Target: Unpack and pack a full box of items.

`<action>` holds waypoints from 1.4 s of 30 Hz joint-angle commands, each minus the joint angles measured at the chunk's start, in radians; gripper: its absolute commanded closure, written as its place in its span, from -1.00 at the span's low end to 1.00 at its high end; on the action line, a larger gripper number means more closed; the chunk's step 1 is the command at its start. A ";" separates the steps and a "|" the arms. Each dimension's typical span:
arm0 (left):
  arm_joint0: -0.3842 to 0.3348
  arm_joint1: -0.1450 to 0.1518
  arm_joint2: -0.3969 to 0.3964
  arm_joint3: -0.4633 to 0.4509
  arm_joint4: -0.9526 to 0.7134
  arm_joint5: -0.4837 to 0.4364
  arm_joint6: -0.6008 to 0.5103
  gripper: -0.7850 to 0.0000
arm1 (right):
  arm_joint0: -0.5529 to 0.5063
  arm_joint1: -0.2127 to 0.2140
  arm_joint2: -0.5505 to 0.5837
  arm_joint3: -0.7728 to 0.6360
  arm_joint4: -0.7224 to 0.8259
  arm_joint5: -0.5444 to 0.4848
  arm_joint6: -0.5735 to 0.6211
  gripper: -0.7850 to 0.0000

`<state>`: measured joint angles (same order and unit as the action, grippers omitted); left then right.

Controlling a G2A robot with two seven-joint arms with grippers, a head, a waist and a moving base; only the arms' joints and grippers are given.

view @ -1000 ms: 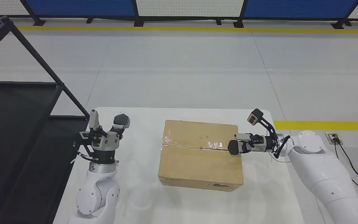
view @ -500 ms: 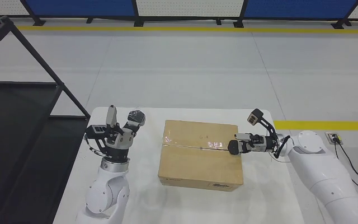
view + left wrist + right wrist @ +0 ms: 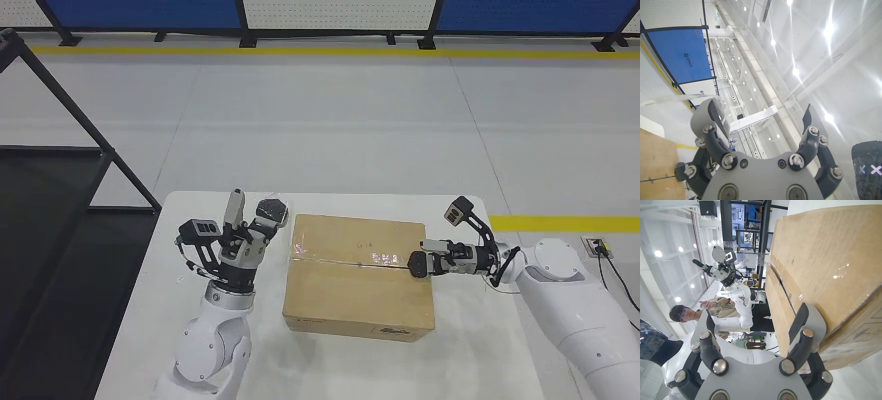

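A brown cardboard box (image 3: 360,275) lies on the white table (image 3: 470,345), flaps down, with a dark slit along its top seam (image 3: 780,284). My left gripper (image 3: 252,210) stands open and pointing upward, just off the box's far left corner. A clear strip of tape (image 3: 677,98) clings to one of its fingers (image 3: 715,113). My right gripper (image 3: 438,237) is open at the box's right side. One finger (image 3: 800,321) rests against the box's top edge at the end of the seam, and the other (image 3: 707,321) is held off the box.
A black metal frame (image 3: 60,200) stands left of the table. Bare table lies in front of the box and on both sides of it. Grey floor with yellow lines lies beyond the table's far edge.
My left arm has swung right from the table's left edge to the box's far left corner, its gripper still open. The right arm and the box have not moved.
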<state>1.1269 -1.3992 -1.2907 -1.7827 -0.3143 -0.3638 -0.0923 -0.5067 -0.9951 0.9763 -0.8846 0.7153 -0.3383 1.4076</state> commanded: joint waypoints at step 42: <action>-0.152 -0.069 0.270 0.166 0.195 0.081 0.023 -1.00 | -0.079 0.015 0.091 -0.080 -0.049 0.061 0.011 -1.00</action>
<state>0.9772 -1.4665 -1.0264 -1.6212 -0.1224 -0.2850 -0.0678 -0.5868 -0.9791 1.0672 -0.9650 0.6679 -0.2774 1.4180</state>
